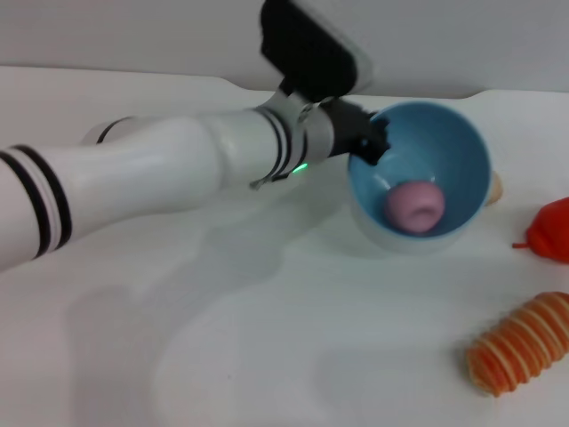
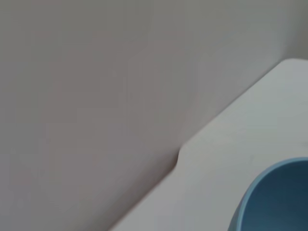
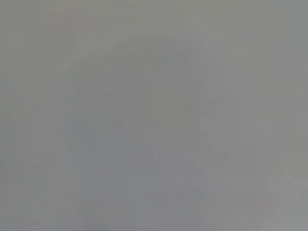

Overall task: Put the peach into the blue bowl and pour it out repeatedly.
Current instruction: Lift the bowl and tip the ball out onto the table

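A white tabletop point(image 1: 267, 356) fills most of the head view, smooth and matte, with soft grey shadows lying across its middle. Behind the tabletop stands a plain pale grey wall point(image 1: 133, 31), bare and evenly lit, without window or marking. The tabletop's far edge meets that wall in a line that is not straight: it bends in a rounded step near the middle and again toward the far right. In the left wrist view the same wall point(image 2: 96, 96) takes up most of the picture, and the tabletop's edge point(image 2: 179, 159) shows a small rounded notch against it. The right wrist view shows only a flat grey surface point(image 3: 154, 115). The light is diffuse.
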Available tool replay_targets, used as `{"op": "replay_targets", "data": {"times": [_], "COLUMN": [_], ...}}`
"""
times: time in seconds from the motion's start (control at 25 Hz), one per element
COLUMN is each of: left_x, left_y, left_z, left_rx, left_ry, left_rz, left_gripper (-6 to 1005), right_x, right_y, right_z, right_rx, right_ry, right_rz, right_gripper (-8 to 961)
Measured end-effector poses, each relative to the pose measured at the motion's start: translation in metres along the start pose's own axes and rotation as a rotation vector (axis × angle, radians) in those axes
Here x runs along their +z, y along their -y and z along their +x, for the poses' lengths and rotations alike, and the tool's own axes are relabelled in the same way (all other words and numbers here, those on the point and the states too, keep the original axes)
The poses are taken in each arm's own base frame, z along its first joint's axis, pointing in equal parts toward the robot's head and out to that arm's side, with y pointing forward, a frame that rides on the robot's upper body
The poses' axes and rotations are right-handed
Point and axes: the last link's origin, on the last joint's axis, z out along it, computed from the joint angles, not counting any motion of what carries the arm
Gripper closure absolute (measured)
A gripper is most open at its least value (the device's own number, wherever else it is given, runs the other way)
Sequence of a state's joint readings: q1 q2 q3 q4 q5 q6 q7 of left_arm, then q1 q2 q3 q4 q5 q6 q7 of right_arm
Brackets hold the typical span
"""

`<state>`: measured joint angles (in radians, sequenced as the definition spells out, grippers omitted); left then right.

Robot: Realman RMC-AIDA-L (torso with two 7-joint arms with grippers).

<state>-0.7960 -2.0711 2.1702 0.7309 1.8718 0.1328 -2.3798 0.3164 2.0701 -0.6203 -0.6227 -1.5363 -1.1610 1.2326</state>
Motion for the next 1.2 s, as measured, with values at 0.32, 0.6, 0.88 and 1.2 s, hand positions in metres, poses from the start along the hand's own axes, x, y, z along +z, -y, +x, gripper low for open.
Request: {"op": "replay_targets", "data": {"times": [0.32,0.6,0.88,1.2], "left_x": [0.006,0.000,-0.006,-0.012], "left_y": [-0.015,-0.031,-0.051,-0.057], "left_z": [0.061,0.088,0.061,0.042], "left_rx": [0.346,0.695,1.024,1.168], "left_ry": [-0.133,-0.259,-0.324,-0.342], "left_rz": [-0.013,0.049,0.141,0.174], "left_gripper": [1000,1000,1000,999], "right_x": [-0.068,-0.087,-0.081,-0.072], "right_y": [0.016,0.005,-0.003,-0.005], "right_z": [0.068,0.090,0.086,0.081], "right_rx": [0.130,0.335,0.357,0.362], "right_ry": [0.042,0.136,0.176,0.189], "right_rz": [0.274,0.354,0.312,0.287], "right_gripper": [467,467,468,468]}}
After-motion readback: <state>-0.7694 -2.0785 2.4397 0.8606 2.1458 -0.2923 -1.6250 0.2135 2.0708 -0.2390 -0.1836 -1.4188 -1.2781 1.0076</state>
